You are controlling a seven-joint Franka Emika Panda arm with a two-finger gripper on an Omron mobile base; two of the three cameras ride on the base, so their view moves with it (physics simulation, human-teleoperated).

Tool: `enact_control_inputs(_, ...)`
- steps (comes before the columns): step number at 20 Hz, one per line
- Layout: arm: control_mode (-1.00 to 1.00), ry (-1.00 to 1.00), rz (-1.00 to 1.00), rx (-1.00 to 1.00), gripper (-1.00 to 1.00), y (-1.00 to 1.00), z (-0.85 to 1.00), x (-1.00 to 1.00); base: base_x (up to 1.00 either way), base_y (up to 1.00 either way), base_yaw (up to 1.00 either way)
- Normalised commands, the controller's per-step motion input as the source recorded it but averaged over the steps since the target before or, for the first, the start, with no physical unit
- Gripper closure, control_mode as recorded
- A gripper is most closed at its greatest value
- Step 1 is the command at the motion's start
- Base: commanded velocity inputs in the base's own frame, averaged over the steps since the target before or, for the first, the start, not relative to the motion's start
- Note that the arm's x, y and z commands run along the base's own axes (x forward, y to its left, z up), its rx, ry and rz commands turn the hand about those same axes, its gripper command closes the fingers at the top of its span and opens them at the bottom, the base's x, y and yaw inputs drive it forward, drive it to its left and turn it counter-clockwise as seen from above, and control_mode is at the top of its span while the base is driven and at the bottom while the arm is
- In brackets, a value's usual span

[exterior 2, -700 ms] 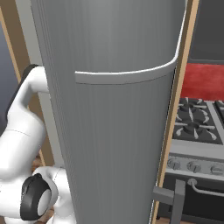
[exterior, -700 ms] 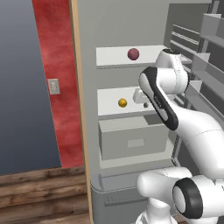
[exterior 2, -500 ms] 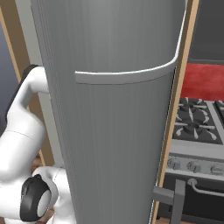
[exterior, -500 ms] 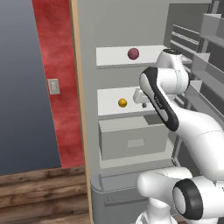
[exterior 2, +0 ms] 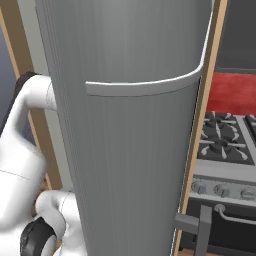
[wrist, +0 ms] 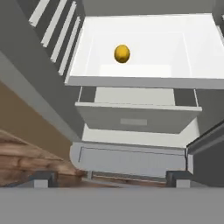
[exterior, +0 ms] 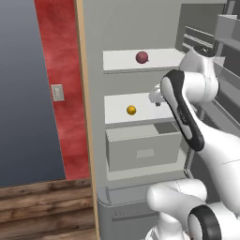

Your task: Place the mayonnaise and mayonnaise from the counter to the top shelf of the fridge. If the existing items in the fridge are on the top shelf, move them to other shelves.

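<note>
The fridge [exterior: 140, 187] stands open in front of me. A dark red round fruit [exterior: 142, 57] lies on the top shelf [exterior: 117, 61]. One shelf down rests a smaller orange-yellow fruit [exterior: 131, 110], also seen from above in the hand view as the orange-yellow fruit [wrist: 122, 53]. My gripper [exterior: 156, 96] hangs between the two shelves, to the right of the orange fruit and above its shelf. In the hand view the gripper [wrist: 110, 178] is open, its fingertips [wrist: 43, 178] far apart with nothing between them. Both mayonnaise jars and the counter are out of view.
A box drawer [exterior: 143, 149] sits under the second shelf. Door racks [exterior: 229, 33] line the open door at the right. In the right base view the fridge door's outer face [exterior 2: 135, 150] blocks the interior, and a stove [exterior 2: 225, 145] stands to its right.
</note>
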Motion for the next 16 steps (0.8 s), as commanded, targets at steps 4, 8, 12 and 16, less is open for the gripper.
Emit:
enact_control_inputs(4,-1.00,-0.40,0.00,0.06,-1.00,-0.06,0.88,-0.18,0.00,0.00,0.00)
enact_control_inputs(8,-1.00,-0.30,-0.04,0.02,-1.00,0.00,0.84,0.00,0.00,0.00,0.00)
enact_control_inputs(12,-1.00,-0.21,-0.09,0.00,-1.00,0.00,0.59,0.24,0.00,0.00,0.00)
enact_control_inputs(16,-1.00,-0.09,-0.16,0.00,-1.00,0.00,0.28,0.68,0.00,0.00,0.00)
